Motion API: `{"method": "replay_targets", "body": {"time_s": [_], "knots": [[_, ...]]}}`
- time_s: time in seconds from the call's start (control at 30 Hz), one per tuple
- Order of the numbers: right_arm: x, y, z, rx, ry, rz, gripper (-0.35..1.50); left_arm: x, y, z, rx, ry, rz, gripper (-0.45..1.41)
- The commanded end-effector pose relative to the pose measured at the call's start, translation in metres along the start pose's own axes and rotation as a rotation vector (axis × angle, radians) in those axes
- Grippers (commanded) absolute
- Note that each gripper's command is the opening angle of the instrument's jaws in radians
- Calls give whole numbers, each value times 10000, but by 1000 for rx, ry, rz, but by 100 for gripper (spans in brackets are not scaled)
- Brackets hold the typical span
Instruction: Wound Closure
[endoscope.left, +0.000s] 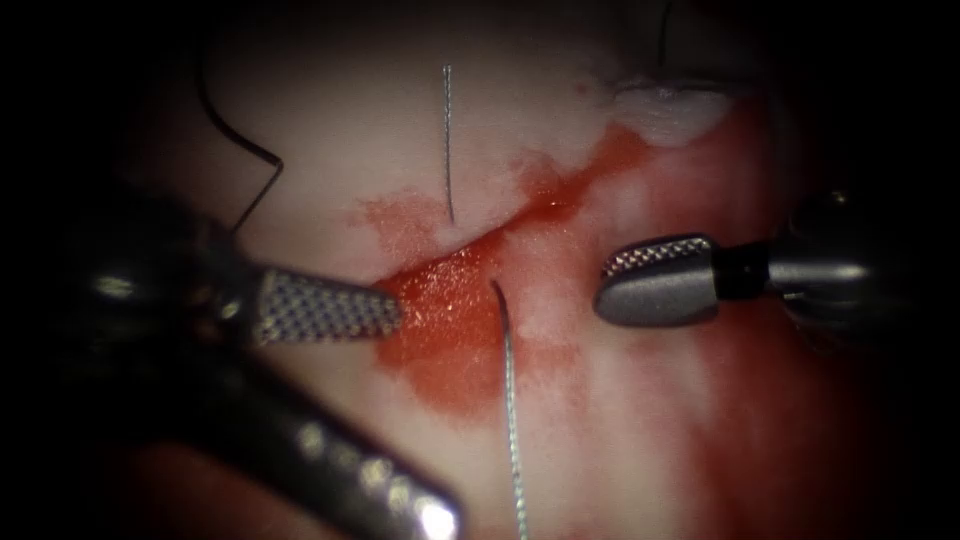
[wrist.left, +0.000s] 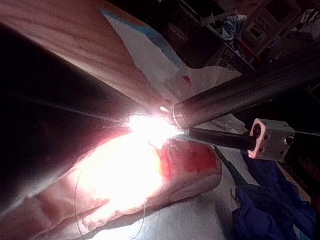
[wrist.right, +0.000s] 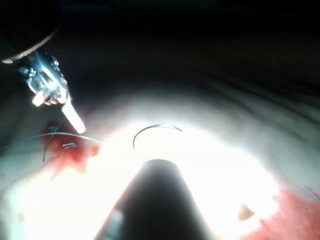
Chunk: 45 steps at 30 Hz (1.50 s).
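Plainly — thread running through tissue.

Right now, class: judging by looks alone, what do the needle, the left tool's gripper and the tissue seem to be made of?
Needle: thin grey metal, judging by its glinting curve; it lies loose away from the cut, held by neither tool.
Left gripper: polished steel by its bright shine, with a cross-hatched grip face; it holds nothing.
Tissue: soft, moist pork, pale pink and glistening, stained with red fluid.

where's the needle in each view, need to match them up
Endoscope view: the needle is the dark curve at upper left, away from the cut; left tool and right tool open, holding nothing.
Left wrist view: glare hides it.
Right wrist view: thin arc beyond the dark shaft.
Shared landmark: red fluid.
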Motion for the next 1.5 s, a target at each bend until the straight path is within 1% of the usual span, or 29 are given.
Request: {"method": "replay_targets", "body": {"time_s": [0.03, 0.17, 0.2, 0.23, 0.27, 0.47, 0.63, 0.8, 0.83, 0.9, 0.97, 1.0, 1.03, 1.1, 1.13, 1.27, 1.5], "knots": [[14, -3, 5, 3, 5, -4, 24, -9, -1, 2, -3, 12, -20, 98], [14, -3, 4, 1, 7, -11, 22, 3, 11, 9, -30, 51, -147, 95], [14, -3, 4, 0, 7, -11, 22, 10, 19, 14, -38, 63, -195, 95], [14, -3, 4, 1, 7, -5, 22, 14, 23, 16, -44, 71, -209, 95], [14, -2, 4, 1, 7, -5, 22, 23, 33, 19, -55, 88, -258, 90], [14, -2, 4, 1, 6, 1, 22, 49, 60, 32, -88, 164, -267, 76], [13, -3, 3, 3, 6, 0, 24, 67, 84, 50, -112, 191, -341, 73], [12, -3, 2, 3, 5, -1, 26, 80, 102, 71, -129, 230, -352, 69], [12, -3, 2, 4, 5, -1, 26, 79, 105, 78, -129, 227, -346, 58], [12, -4, 3, 4, 5, -1, 26, 75, 106, 83, -115, 201, -341, 46], [12, -4, 3, 4, 5, 4, 22, 67, 106, 86, -93, 163, -341, 24], [11, -4, 3, 4, 5, 4, 22, 64, 106, 87, -86, 145, -324, 2], [11, -4, 3, 4, 5, 4, 22, 59, 105, 86, -85, 125, -278, -45], [11, -4, 3, 4, 5, 3, 22, 53, 105, 84, -91, 91, -252, -45], [11, -5, 4, 4, 5, 3, 20, 44, 105, 79, -108, 51, -223, -45], [10, -6, 5, 3, 5, 9, 19, 29, 105, 64, -174, -8, -193, -45], [10, -7, 6, 3, 6, 15, 19, 16, 109, 44, -211, -83, -182, -45]]}}
